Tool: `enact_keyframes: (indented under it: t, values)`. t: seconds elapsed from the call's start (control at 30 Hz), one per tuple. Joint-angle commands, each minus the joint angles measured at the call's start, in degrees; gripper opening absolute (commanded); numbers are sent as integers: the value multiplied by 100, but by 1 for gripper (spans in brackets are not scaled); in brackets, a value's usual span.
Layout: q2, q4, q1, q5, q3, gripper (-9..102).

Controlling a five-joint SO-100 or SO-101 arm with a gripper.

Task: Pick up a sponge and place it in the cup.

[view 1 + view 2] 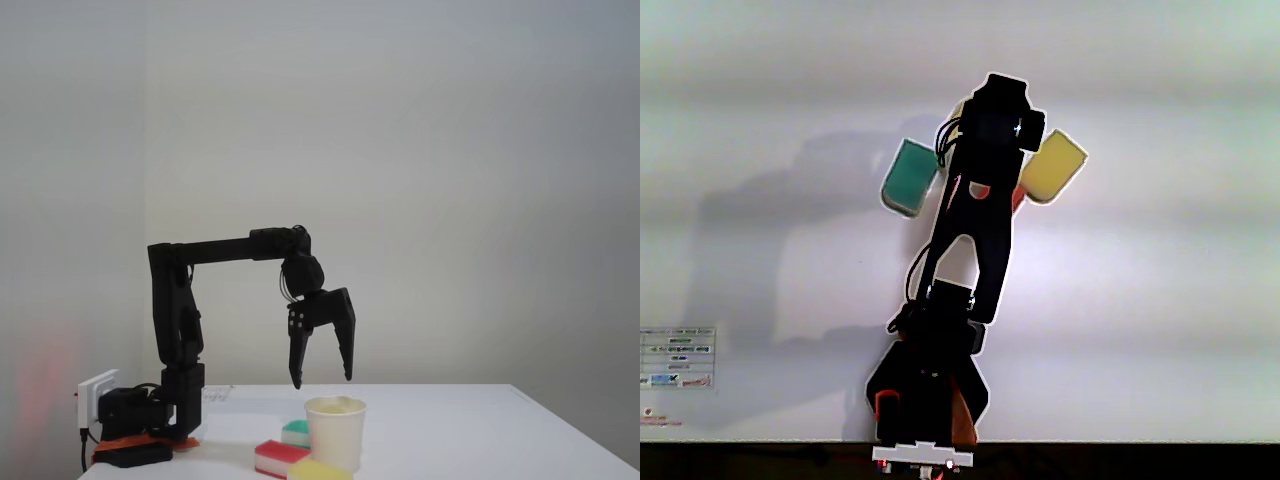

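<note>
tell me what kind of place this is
Probably a bare tabletop test setup for a hobby robot arm: a plain white table, a blank wall, and only a paper cup and some coloured sponges below the open end effector.

The robot is a matte black plastic arm [178,318] built of boxy links joined by blocky servo housings. Its black two-finger gripper [322,380] ends in long, tapering, pointed fingers [346,345]. Thin dark cables [287,283] loop at the wrist in the fixed view, and another black cable bundle [911,290] curls beside the lower link in the other view. An orange-red clamp base [140,442] sits under the shoulder, with a white box [98,393] beside it. Small pale dots mark the gripper's side plate.
</note>
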Motion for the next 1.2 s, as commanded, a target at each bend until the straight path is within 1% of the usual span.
enact_keyframes:
  t: [0.0, 0.1, 0.23, 0.37, 0.5, 0.53, 0.63, 0.77, 0.93, 1.17]
  values:
    - [334, 97, 62, -44, -308, 32]
    - [316, 281, 35, 26, -501, 31]
    - [396, 589, 0, 105, -659, 26]
    - [765, 721, -114, 571, -527, 11]
    - [1283, 642, -193, 615, -114, 3]
    - [1512, 545, -237, 642, 123, 0]
    - [2259, 229, -352, 694, 940, 0]
    - [3577, -149, -527, 738, 2399, 0]
    - [5080, -202, -729, 712, 3911, 0]
    - [6812, -563, -800, 404, 5845, 0]
